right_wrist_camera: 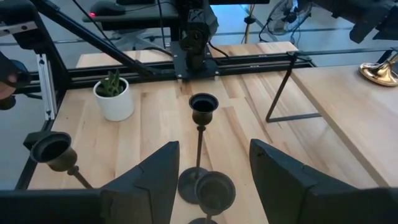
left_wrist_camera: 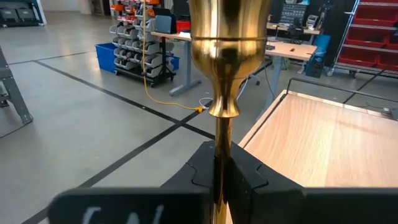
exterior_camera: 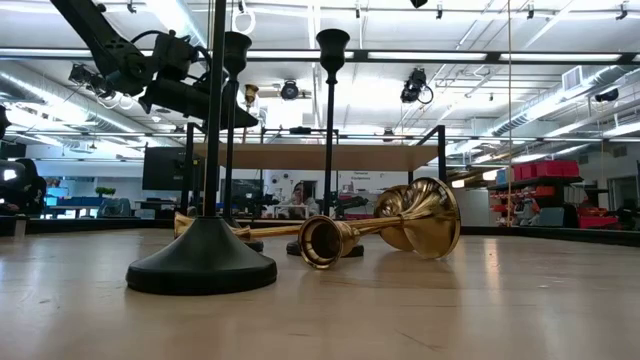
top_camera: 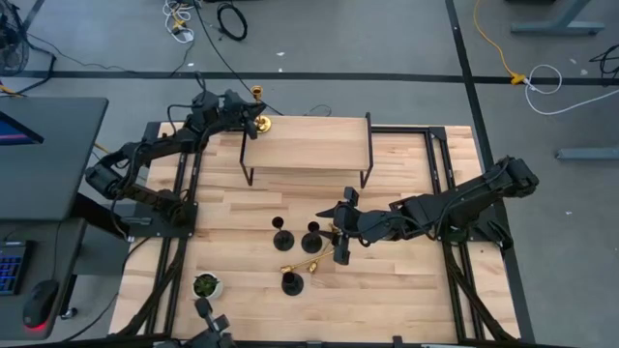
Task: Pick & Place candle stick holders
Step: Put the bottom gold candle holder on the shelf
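Butcher-block boards make up the table (top_camera: pixel 406 280), ringed by grey floor and loose cables; a raised wooden shelf (top_camera: pixel 309 143) stands toward twelve o'clock. At about ten o'clock, at the shelf's left end, the left gripper (top_camera: pixel 244 121) is seen clenched on the slim stem of a gold holder (left_wrist_camera: pixel 217 56), whose flared base (top_camera: pixel 262 123) sits at the shelf's corner; whether that base bears on the shelf fully cannot be told. A small white pot (top_camera: pixel 206 286) is placed near seven o'clock. At the table's centre three black holders (top_camera: pixel 281 238) are stood upright, with the nearest one (top_camera: pixel 292 282) toward six o'clock, and gold holders (exterior_camera: pixel 380 228) are seen lying tipped over among them. To the right, at about three o'clock from that cluster, the right gripper (top_camera: pixel 340 232) is held with its fingers half open, empty, straddling a black holder (right_wrist_camera: pixel 202 109).

The holders are judged rigid metal, fairly light, bottom-weighted by the base and top-heavy in height, so easily toppled; the polished gold ones are likely slippery. Hold is best taken on the stem, mid-height, squarely.
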